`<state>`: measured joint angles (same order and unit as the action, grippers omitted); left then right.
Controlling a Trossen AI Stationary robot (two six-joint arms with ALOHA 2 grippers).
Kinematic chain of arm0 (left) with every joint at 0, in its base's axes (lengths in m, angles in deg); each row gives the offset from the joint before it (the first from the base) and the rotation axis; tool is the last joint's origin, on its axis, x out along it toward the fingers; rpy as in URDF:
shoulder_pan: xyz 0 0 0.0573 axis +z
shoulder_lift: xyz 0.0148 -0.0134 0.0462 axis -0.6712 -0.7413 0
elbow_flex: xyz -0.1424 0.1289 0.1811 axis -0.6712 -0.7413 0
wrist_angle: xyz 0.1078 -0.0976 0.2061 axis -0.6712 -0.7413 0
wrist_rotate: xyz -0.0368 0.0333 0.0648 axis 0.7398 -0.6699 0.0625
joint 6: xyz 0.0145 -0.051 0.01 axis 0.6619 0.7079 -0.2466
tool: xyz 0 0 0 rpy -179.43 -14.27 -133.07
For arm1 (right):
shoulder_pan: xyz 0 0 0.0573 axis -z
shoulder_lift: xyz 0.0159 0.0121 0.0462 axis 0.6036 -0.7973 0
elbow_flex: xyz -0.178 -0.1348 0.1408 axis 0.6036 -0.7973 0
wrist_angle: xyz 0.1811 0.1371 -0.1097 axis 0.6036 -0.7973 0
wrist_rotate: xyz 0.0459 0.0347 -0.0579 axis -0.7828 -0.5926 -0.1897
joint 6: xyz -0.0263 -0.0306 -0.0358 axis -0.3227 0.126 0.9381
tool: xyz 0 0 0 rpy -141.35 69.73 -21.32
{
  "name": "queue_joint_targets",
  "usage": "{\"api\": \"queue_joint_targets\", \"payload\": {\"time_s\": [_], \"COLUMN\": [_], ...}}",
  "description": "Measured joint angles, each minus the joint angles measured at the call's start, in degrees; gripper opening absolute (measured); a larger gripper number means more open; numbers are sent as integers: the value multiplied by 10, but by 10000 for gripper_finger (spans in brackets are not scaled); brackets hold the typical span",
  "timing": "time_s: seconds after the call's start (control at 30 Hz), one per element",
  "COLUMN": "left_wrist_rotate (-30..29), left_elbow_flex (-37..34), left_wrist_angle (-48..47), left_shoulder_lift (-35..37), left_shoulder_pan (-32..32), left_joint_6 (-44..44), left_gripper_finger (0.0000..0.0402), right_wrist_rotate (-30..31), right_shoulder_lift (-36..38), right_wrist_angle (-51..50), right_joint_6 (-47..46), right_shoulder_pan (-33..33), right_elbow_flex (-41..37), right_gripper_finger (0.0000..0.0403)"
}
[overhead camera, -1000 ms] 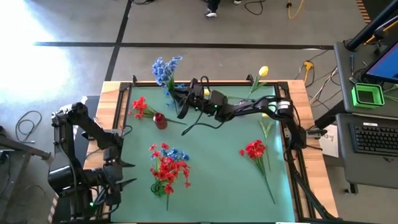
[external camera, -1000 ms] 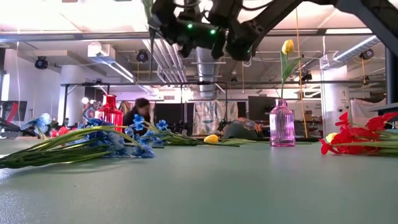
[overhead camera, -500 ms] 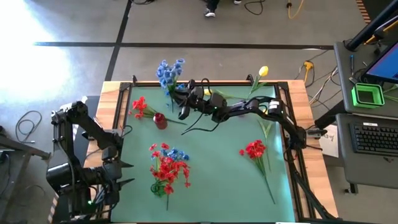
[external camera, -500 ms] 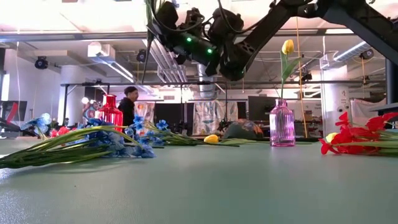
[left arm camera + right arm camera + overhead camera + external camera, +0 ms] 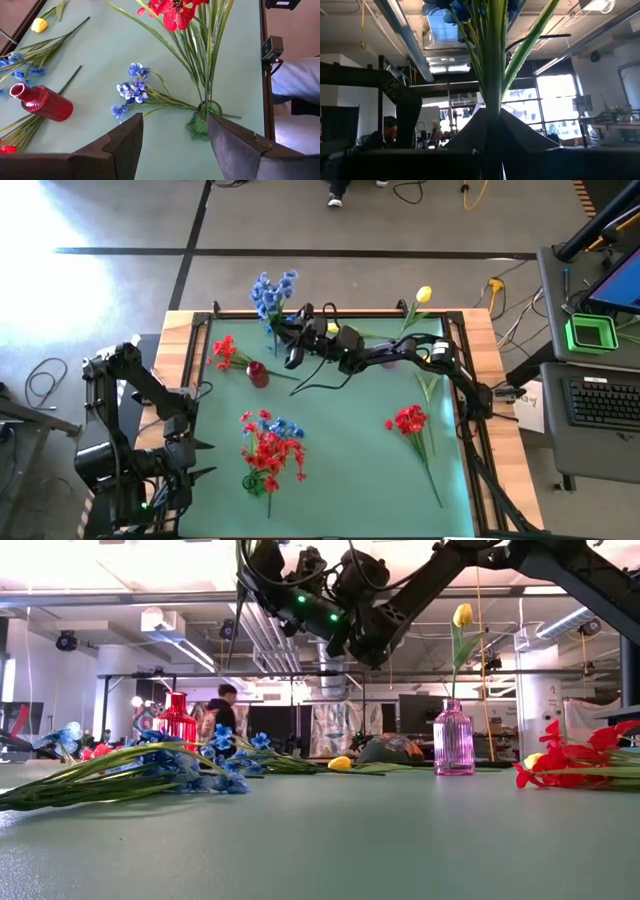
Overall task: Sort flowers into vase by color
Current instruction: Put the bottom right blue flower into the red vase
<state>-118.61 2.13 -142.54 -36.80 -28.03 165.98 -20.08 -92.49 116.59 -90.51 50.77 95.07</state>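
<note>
Right tool [image 5: 283, 332] is pinched on the stems of a blue flower [image 5: 270, 290], held upright above the bench's [image 5: 350, 440] far edge near the red vase [image 5: 257, 373], while the left tool [image 5: 172, 142] waits, spread, at the near-left corner.

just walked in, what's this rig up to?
Sorting flowers by color. The right end effector is shut on a blue flower stem, held upright over the table's far edge. The left end effector waits open at the near left corner. A red vase stands on the mat; a pink vase holds a yellow tulip.
</note>
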Motion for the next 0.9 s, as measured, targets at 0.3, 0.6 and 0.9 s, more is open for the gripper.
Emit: {"api": "queue_joint_targets", "payload": {"time_s": [0.3,0.6,0.9], "left_wrist_rotate": [0,0,-1], "left_elbow_flex": [0,0,0], "left_wrist_angle": [0,0,0], "left_shoulder_lift": [0,0,0], "left_shoulder_pan": [0,0,1], "left_joint_6": [1,1,1], "left_gripper_finger": [207,207,207], "right_wrist_rotate": [1,-1,0], "right_shoulder_lift": [0,-25,-56], "right_wrist_angle": [-3,-5,-6], "right_joint_6": [-5,-9,-32], "right_shoulder_pan": [9,9,13], "right_elbow_flex": [15,42,83], "right_gripper_finger": [28,28,28]}}
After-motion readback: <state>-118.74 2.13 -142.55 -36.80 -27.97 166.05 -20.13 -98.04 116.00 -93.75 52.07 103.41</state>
